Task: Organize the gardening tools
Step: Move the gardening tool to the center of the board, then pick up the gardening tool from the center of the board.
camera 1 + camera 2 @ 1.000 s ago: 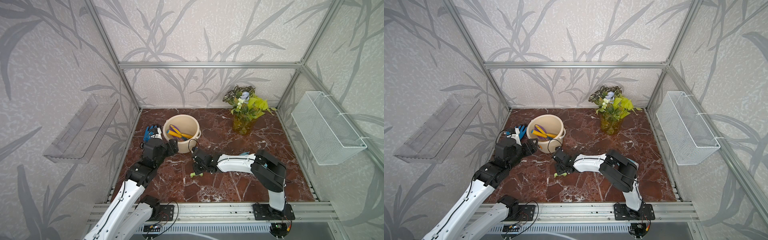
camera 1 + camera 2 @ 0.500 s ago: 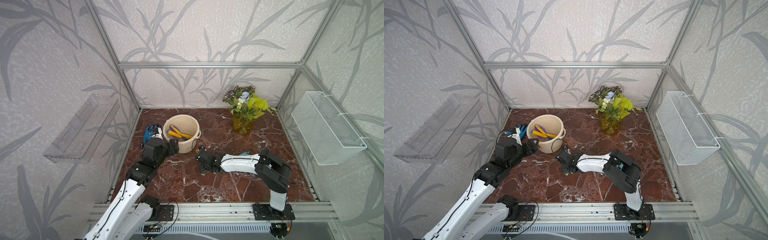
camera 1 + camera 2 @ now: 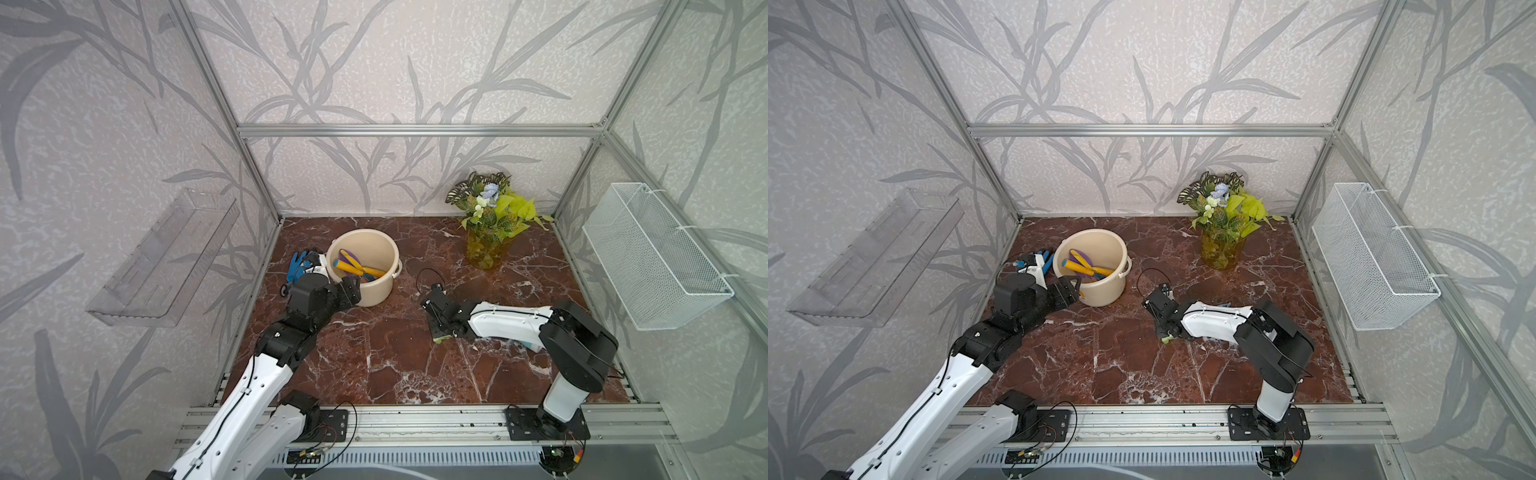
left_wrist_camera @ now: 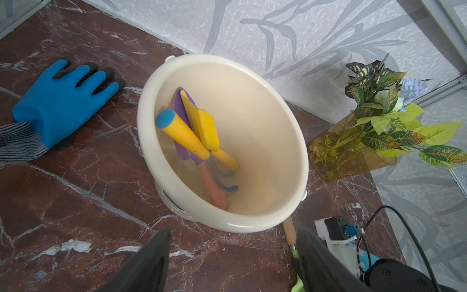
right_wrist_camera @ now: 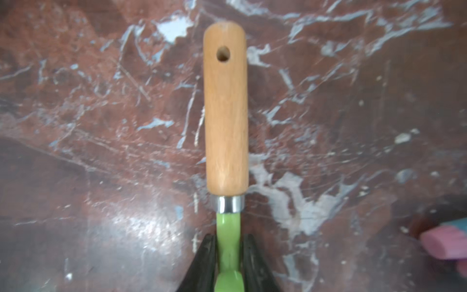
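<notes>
1. Reaching low over the red marble table [image 3: 374, 374] in both top views, the right arm brings the right fingers [image 3: 444, 328] down near the middle. A tip of the green rake [image 3: 439, 339] shows under them. The light-blue-and-pink spray bottle [image 3: 528, 345] lies mostly hidden beneath that arm's white forearm. The left fingers [image 3: 352, 291] sit just beside the near wall of a cream bucket [image 3: 376, 293]. A blue glove [image 3: 297, 266] lies by the bucket at the table's left edge, and a plant in an amber vase [image 3: 486, 249] stands at the back right.

2. From the left wrist, the left fingers [image 4: 151, 265] are spread wide with nothing between them, just short of the bucket [image 4: 298, 141]. Inside it lean a purple trowel [image 4: 186, 153] with a pink handle, a yellow scoop [image 4: 208, 131] and the blue fork [image 4: 182, 132], of which a yellow handle and one blue prong show. The rake's tan handle [image 4: 289, 232] pokes out past the bucket's wall. The glove [image 4: 63, 101] lies flat on the table.

3. From the right wrist, the right fingers [image 5: 206, 263] are clenched on the rake's [image 5: 226, 113] green neck, just below its metal collar. The tan handle points away over the table; I cannot tell whether it rests there. A pink part of the spray bottle [image 5: 444, 245] shows, blurred, at the frame's edge.
</notes>
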Robot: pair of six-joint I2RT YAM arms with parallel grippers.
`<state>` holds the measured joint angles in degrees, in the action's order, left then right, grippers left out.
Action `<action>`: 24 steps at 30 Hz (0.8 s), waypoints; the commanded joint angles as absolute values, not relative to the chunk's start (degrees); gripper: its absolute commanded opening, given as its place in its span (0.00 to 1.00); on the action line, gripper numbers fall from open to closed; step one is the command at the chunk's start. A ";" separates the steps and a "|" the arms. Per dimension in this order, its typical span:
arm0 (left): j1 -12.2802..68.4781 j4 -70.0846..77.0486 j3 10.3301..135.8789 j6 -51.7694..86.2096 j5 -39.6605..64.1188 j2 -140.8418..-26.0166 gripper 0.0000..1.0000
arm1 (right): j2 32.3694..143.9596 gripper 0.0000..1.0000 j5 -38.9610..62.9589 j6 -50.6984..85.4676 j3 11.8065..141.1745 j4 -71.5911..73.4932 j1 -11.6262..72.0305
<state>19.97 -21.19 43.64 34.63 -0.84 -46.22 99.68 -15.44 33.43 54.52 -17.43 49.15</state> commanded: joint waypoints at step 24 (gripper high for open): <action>20.13 -18.74 46.15 34.85 2.15 -47.83 0.80 | 101.94 0.11 -11.88 33.18 55.79 -15.99 46.41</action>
<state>19.97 -20.08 43.79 34.72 1.21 -47.40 101.60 -12.80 33.04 55.68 -15.86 46.76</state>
